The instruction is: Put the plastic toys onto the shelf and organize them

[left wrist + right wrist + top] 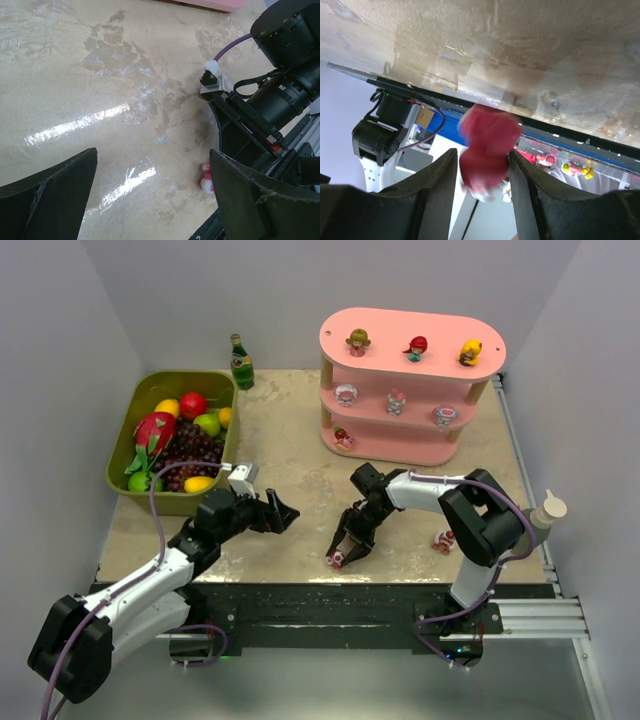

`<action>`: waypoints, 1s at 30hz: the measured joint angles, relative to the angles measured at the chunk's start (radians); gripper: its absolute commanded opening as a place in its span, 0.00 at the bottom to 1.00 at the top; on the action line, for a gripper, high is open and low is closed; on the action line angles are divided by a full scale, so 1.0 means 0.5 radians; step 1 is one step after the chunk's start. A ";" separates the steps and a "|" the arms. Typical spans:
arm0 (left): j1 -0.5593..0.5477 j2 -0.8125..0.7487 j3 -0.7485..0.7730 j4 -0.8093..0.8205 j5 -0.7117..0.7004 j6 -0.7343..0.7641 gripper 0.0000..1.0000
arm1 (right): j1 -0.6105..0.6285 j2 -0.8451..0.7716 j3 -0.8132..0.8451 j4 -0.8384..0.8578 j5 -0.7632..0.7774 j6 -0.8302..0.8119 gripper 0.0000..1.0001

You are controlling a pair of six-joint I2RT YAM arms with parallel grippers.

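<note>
The pink shelf (392, 328) stands at the back right. Three plastic toys (416, 347) sit on its top board, three (396, 402) on the middle board and one (342, 437) on the lowest. Another toy (443, 540) lies on the table by the right arm. My right gripper (345, 548) points down near the table's front edge. A blurred red and white toy (487, 135) sits between its fingers (482, 155), with a small gap on one side. My left gripper (283, 515) hangs open over bare table (152, 165); the same red toy (206, 177) shows beside its right finger.
An olive bin (134, 430) of toy fruits stands at the back left, with a green bottle (241, 362) behind it. A white object (548, 510) stands on the rail at the right edge. The right arm's body (280, 95) is close to my left gripper.
</note>
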 measured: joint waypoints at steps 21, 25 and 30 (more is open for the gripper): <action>-0.003 0.038 -0.116 0.153 0.011 0.005 0.99 | 0.000 -0.058 0.268 -0.259 0.258 -0.129 0.65; -0.042 0.127 -0.153 0.264 0.056 0.005 0.96 | 0.000 -0.260 0.272 -0.256 0.363 -0.172 0.66; -0.141 0.279 -0.163 0.374 0.070 0.008 0.86 | 0.000 -0.558 0.155 -0.137 0.519 -0.231 0.59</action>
